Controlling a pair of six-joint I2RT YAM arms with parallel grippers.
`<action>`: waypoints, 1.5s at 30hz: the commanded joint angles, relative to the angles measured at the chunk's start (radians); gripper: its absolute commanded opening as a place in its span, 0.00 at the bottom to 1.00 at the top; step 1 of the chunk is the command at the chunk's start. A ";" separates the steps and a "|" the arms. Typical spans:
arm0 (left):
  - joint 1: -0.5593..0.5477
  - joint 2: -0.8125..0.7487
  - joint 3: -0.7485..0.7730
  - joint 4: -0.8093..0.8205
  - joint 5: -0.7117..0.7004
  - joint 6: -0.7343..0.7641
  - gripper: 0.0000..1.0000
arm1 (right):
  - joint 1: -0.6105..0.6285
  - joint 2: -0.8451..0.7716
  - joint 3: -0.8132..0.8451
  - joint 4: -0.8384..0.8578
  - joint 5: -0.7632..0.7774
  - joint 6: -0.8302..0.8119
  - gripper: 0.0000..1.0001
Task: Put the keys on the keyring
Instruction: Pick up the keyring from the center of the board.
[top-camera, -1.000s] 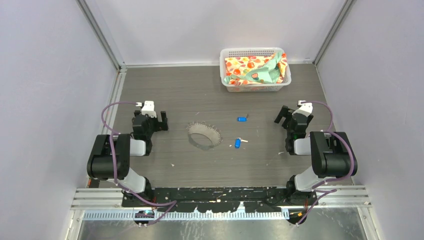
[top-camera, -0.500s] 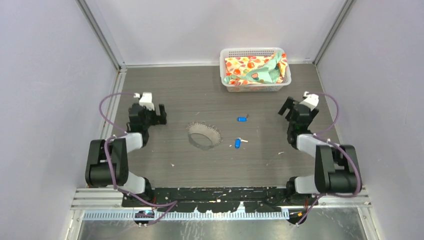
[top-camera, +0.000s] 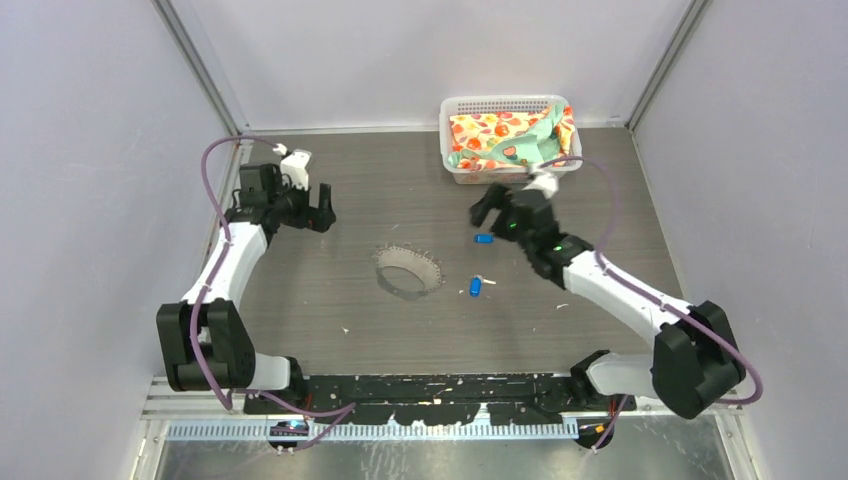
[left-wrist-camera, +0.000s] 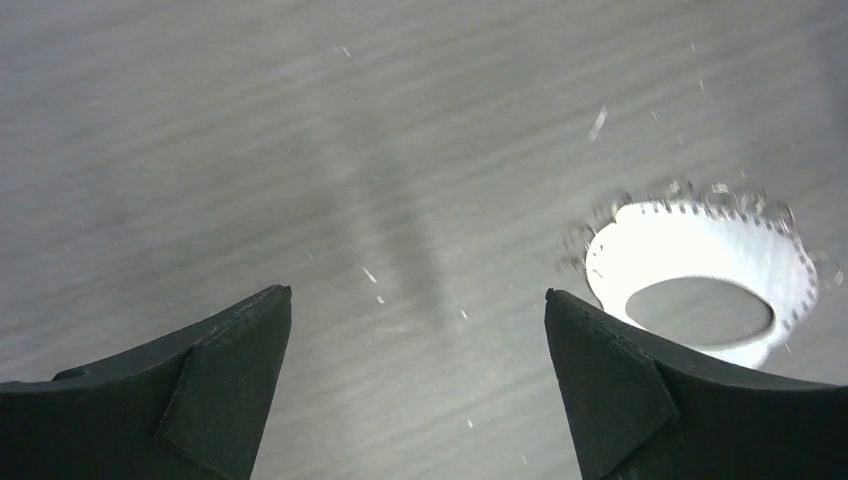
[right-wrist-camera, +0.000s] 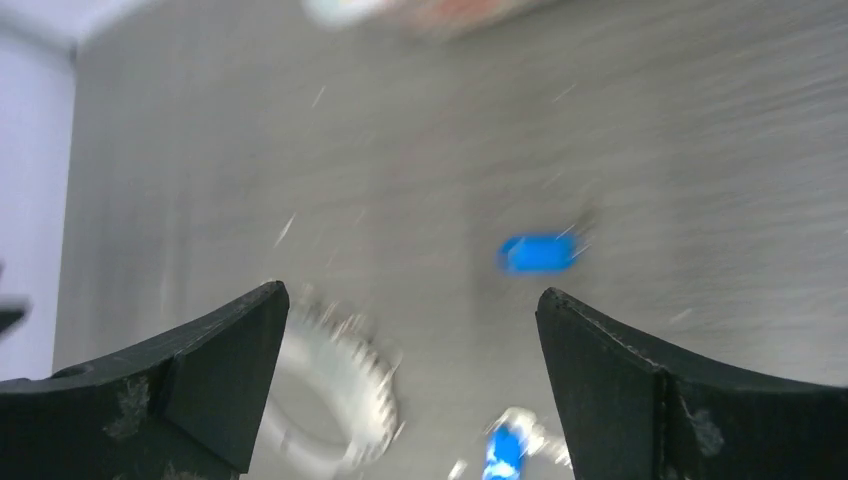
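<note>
The keyring, a silvery toothed loop, lies flat on the table's middle. Two blue-headed keys lie to its right: one key farther back, the other key nearer. My right gripper hovers open just behind the far key; its wrist view shows that key ahead, the near key and the keyring blurred below, and nothing inside my right gripper. My left gripper is open at the back left, apart from the keyring. The left wrist view shows the keyring beyond the right finger of my left gripper.
A white plastic basket holding patterned cloth stands at the back right, just behind the right gripper. Grey walls close in the table on three sides. Small white specks lie scattered over the wood-grain surface.
The right arm has swung far left and slightly back, from the right edge to just behind the far key. The left arm has mainly risen. Both grippers stayed open.
</note>
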 joint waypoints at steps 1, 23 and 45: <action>0.004 -0.016 0.058 -0.219 0.089 0.048 1.00 | 0.265 -0.002 0.087 -0.268 0.129 0.064 0.97; 0.002 -0.029 0.100 -0.374 0.162 0.159 0.92 | 0.565 0.363 0.183 -0.290 0.135 0.283 0.65; 0.002 -0.050 0.086 -0.370 0.183 0.182 0.86 | 0.469 0.481 0.184 -0.184 0.086 0.324 0.43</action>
